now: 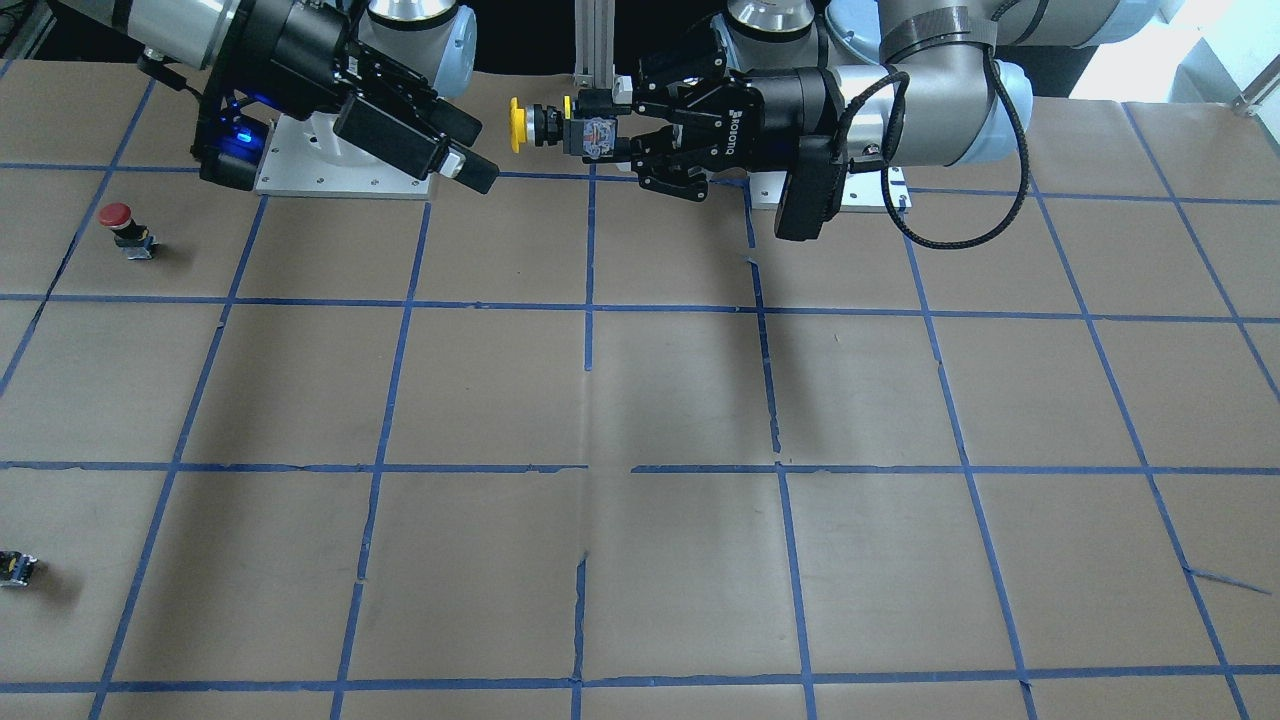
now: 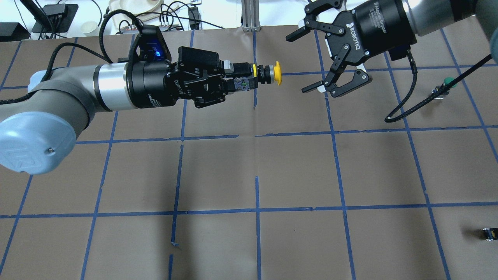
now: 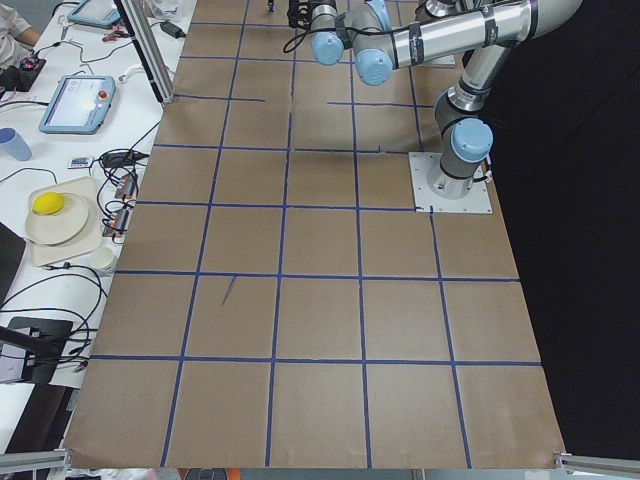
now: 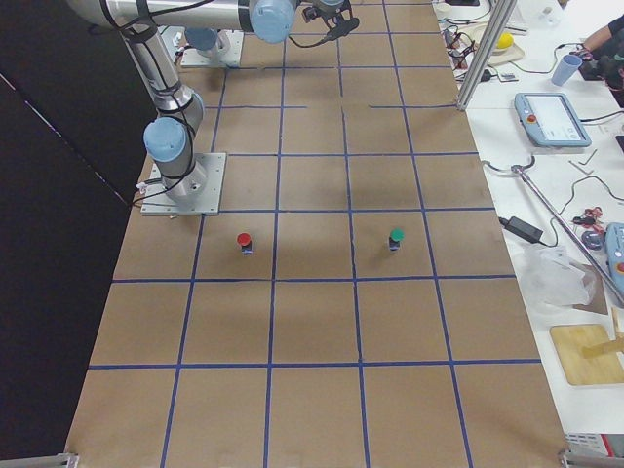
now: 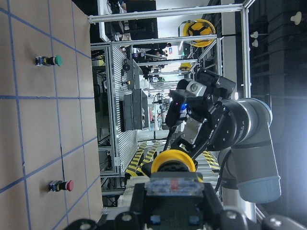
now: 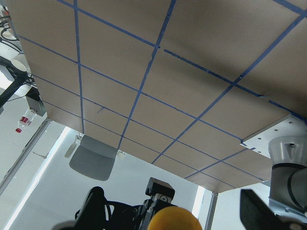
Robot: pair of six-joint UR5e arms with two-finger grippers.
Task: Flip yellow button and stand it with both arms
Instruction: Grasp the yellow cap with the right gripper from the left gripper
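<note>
The button (image 2: 267, 74) has a yellow cap and black-grey body; the table (image 2: 295, 171) is brown with blue grid lines.

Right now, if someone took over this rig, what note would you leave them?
Left pincer: shut on the yellow button by its block body, held level in the air, cap pointing at the right pincer.
Right pincer: open, just off the cap, not touching.
Done: button lifted and presented.
Left to do: hand-over, flip, standing it on the table.
</note>
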